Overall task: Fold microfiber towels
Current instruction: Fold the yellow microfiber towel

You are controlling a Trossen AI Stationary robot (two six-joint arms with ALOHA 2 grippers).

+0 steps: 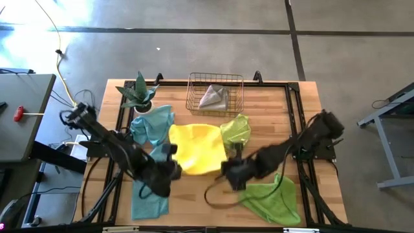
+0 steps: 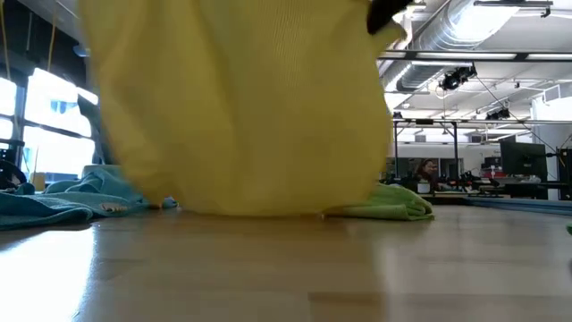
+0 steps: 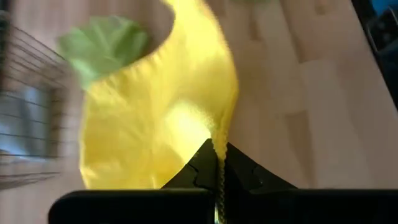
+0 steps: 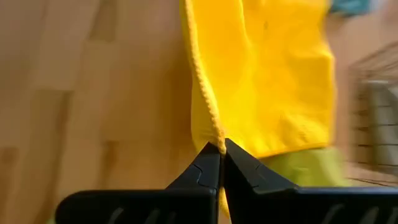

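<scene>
A yellow microfiber towel [image 1: 197, 147] is at the table's middle, its near edge held up between both grippers. My left gripper [image 1: 173, 162] is shut on the towel's near left end, my right gripper [image 1: 228, 167] on its near right end. In the low view the yellow towel [image 2: 241, 107] hangs like a curtain, and its lower part meets the table. Teal towels [image 1: 153, 126] [image 1: 150, 200] lie on the left and lime green towels [image 1: 236, 129] [image 1: 272, 197] on the right. A grey towel [image 1: 213, 97] lies in the wire basket [image 1: 194, 107]. My left gripper pinches the yellow towel's hemmed edge [image 3: 218, 148] between its two fingers. The fingers slant down from the near left. The towel falls away from the fingers toward the far side, and its far part rests on the table. My right gripper pinches the towel's hemmed edge [image 4: 217, 142] between its two fingers. The fingers slant down from the near right. The cloth spreads away from the fingers toward the basket, and its far part is down on the table.
A potted plant [image 1: 139, 94] stands at the far left beside the wire basket. Bare wood lies near the front edge between the teal and green towels. A black frame [image 1: 294, 123] runs along the table's sides. People show in the room behind.
</scene>
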